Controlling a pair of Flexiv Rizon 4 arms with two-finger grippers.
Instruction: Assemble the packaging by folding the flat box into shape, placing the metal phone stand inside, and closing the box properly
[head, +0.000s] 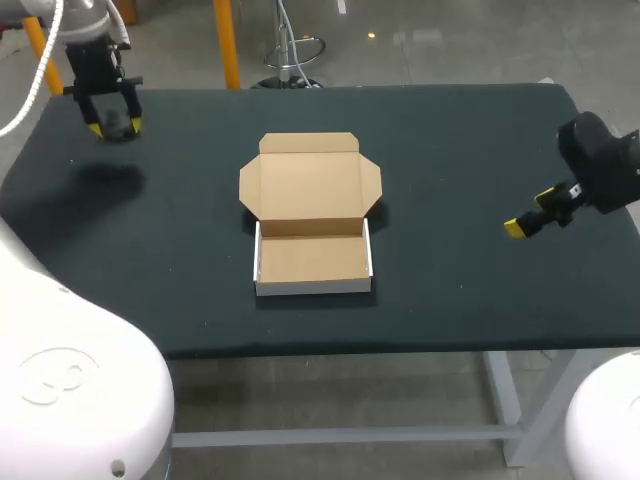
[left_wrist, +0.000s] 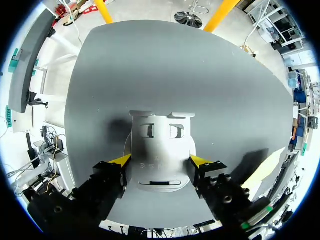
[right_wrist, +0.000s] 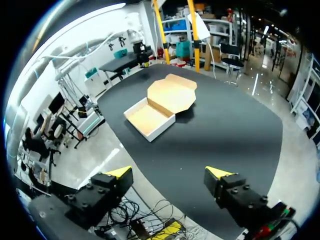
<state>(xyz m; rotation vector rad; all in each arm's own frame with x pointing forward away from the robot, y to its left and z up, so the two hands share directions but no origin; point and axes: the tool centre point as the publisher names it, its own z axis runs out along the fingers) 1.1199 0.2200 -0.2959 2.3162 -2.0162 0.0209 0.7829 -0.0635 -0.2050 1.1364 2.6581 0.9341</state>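
The cardboard box (head: 312, 262) stands folded into a shallow tray at the table's middle, its lid (head: 310, 185) lying open and flat behind it; the tray is empty. It also shows ahead of my right gripper as the box (right_wrist: 150, 117). My left gripper (head: 115, 126) hangs above the far left corner, shut on the grey metal phone stand (head: 114, 121). In the left wrist view the phone stand (left_wrist: 160, 145) sits between both yellow tips of the left gripper (left_wrist: 160, 161), touching each. My right gripper (head: 520, 225) is near the table's right edge; the right gripper (right_wrist: 169, 172) is open and holds nothing.
The dark table (head: 450, 150) carries nothing besides the box. My left arm's shadow (head: 105, 182) lies on the cloth below the raised gripper. Bare surface surrounds the box on every side.
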